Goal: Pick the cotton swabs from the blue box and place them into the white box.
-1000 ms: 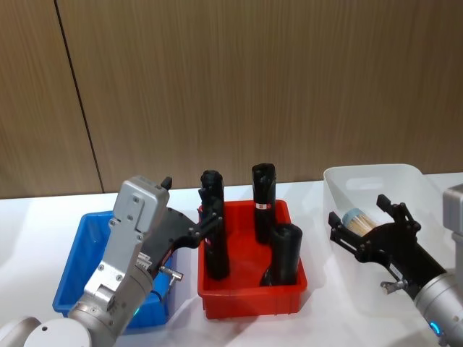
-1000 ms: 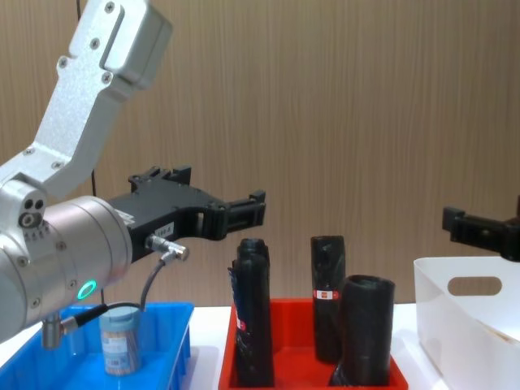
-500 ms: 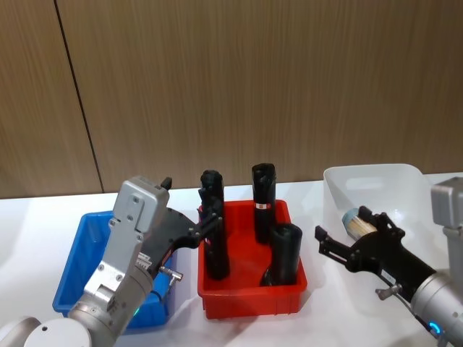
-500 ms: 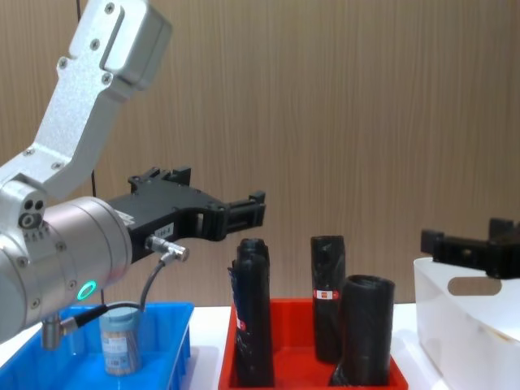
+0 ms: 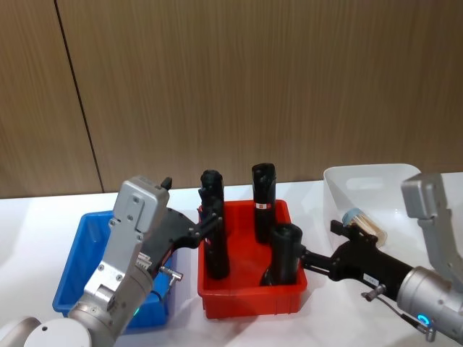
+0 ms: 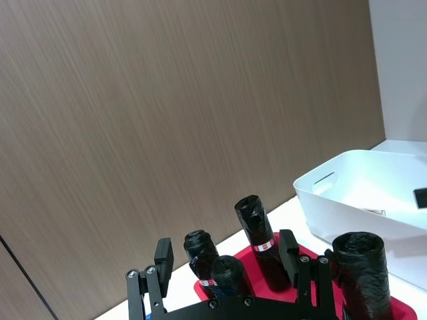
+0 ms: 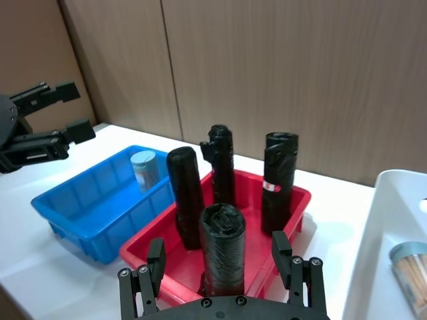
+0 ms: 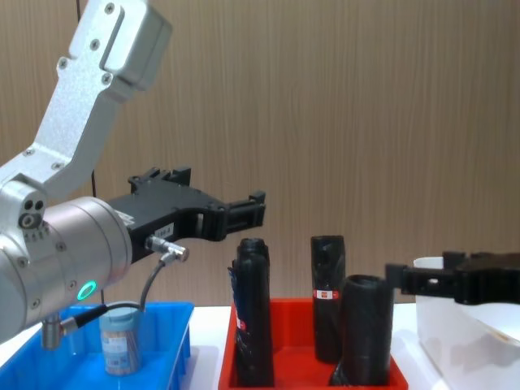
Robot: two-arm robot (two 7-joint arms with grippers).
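One cotton swab tub point(image 8: 120, 341) with a pale lid stands in the blue box point(image 5: 76, 271) at the left; it also shows as the tub point(image 7: 143, 167) inside the blue box point(image 7: 80, 213). Another swab tub point(image 5: 362, 221) lies in the white box point(image 5: 376, 181) on the right. My right gripper point(image 5: 318, 244) is open and empty, hovering between the white box and the red bin, level with the front black roll. My left gripper point(image 8: 258, 210) is open and empty, held above the gap between the blue box and the red bin.
A red bin point(image 5: 249, 300) in the middle holds several upright black rolls point(image 5: 286, 253). A wood-panelled wall stands close behind the white table point(image 5: 29, 217). The white box's rim point(image 7: 390, 227) is just right of the red bin.
My right gripper has moved left and down, from over the white box to beside the red bin, still open. The swab tub stays in the white box. The left arm has not moved.
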